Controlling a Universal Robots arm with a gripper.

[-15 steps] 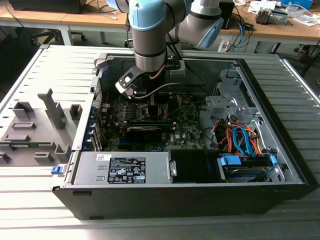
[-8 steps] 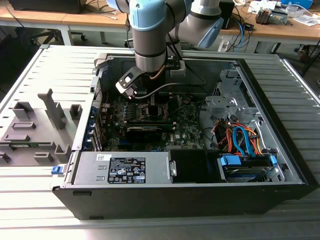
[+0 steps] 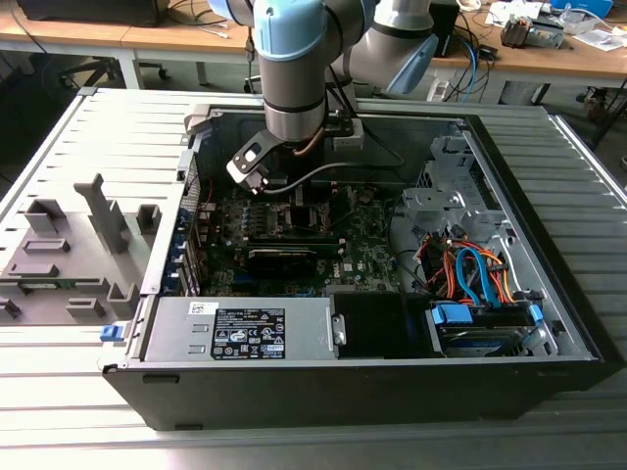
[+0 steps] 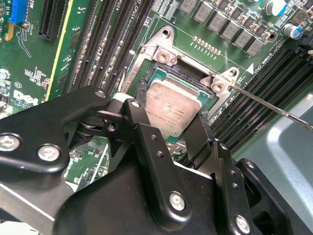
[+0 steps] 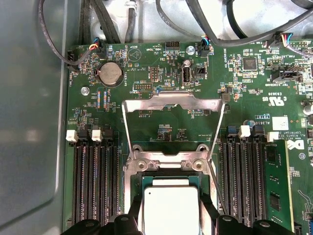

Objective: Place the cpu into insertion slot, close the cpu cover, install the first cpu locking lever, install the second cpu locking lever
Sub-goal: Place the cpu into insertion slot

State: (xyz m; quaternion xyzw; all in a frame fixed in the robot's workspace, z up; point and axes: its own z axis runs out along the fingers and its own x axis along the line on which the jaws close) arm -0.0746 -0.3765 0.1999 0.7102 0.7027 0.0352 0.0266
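While your arm (image 3: pixel 294 59) reaches down into the open computer case (image 3: pixel 372 387) lying on the slatted desk (image 3: pixel 88 137), the gripper (image 4: pixel 168 117) is low over the socket (image 5: pixel 166 165) on the motherboard (image 5: pixel 254 98). Its fingers (image 4: pixel 134 117) are pressed against two opposite edges of the cpu (image 4: pixel 171 100), so you have it clamped on the chip. In both wrist views the cpu sits within the socket's frame, silver top up, between rows of memory slots (image 5: pixel 93 181). The cpu cover (image 5: pixel 173 102) stands swung up on its hinge, clear of the cpu, with the board visible through its window. In the second wrist view a thin lever rod (image 4: pixel 269 106) juts from the socket's corner, angled out over the slots.
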